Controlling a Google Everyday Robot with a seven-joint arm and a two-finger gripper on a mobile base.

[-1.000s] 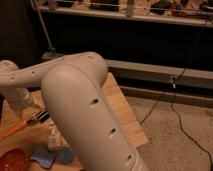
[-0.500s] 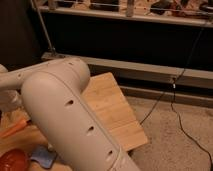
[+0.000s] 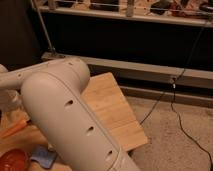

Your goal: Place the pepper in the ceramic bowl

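Camera view, one entry, two observers.

**Obs. A:** Where is the pepper (image 3: pixel 14 129)?

**Obs. B:** It lies low at the left on the wooden table (image 3: pixel 107 102). It is slim and orange and slants up to the right. The ceramic bowl (image 3: pixel 13 160) sits just below it in the picture, near but apart, glossy orange-red and cut by the frame corner. No pepper shows inside the bowl.

**Obs. A:** And the gripper?

**Obs. B:** It is partly in frame. The robot's white arm (image 3: pixel 75 125) fills the middle of the view, and its forearm runs off past the left edge above the pepper. The gripper sits just inside that edge. Whether it is open, closed or holding anything cannot be told.

**Obs. A:** Which step is in hand?

**Obs. B:** Judged as pickup, not placement, since the pepper is not yet in the bowl. The next move calls for a grasp across the pepper's narrow body and a clean lift off the wood. A short carry down-frame to the bowl follows, with release over its centre. The bowl is shallow and the pepper is long, so an off-centre drop could leave it propped on the rim.

**Obs. A:** What else is nearby?

**Obs. B:** A blue cloth (image 3: pixel 44 156) lies just right of the bowl, beside the arm. A black cable (image 3: pixel 187 135) trails across the speckled floor.

**Obs. A:** Any brands, labels or writing?

**Obs. B:** None readable anywhere.
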